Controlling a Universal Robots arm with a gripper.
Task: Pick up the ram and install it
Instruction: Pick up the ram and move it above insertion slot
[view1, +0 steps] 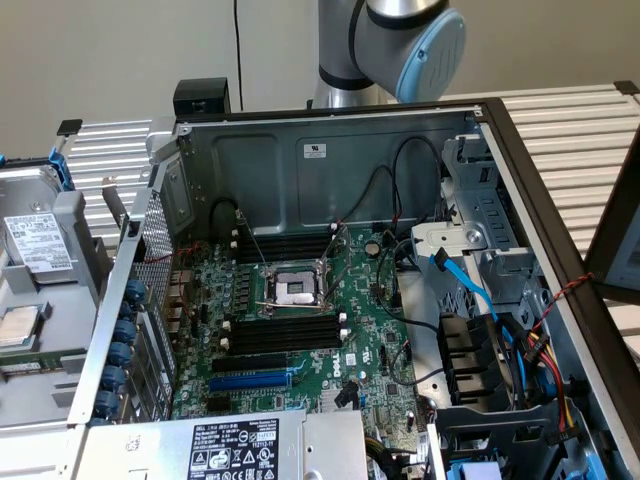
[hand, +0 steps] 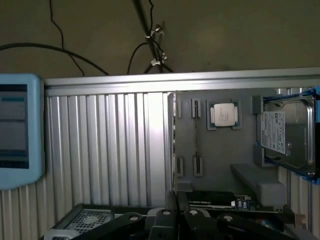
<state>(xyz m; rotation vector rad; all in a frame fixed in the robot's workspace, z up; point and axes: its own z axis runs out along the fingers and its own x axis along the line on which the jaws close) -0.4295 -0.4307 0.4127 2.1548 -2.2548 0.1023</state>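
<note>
Count first: one ram (hand: 227, 202), a dark-green stick with black chips, stands on edge in the grey tray's holders — well beyond the gripper (hand: 177, 201), left of the one processor chip (hand: 223, 115) in the wrist view. The gripper does not touch the ram; whether it stands apart or together, I cannot tell. The tray also carries one hard drive (hand: 286, 132) with a blue edge around it. One blue-framed screen (hand: 17, 130) stands well apart from the tray, beside the ribbed metal table (hand: 110, 150).

In the exterior view, one arm (view1: 400, 40) rises behind one open computer case (view1: 330, 160). Inside lies one motherboard (view1: 375, 330) with one processor socket (view1: 297, 290) and two banks of black memory slots: a far bank (view1: 285, 245) beyond the socket and a near bank (view1: 285, 330) on its other side. One blue expansion slot (view1: 250, 380) sits nearer still.

The tray lies outside the case at the exterior view's left, and the perforated side wall (view1: 150, 250) stands between tray and motherboard. Black cables (view1: 385, 195) hang down the back wall toward the far bank — and one blue cable (view1: 465, 285) runs down at the exterior view's right.
</note>
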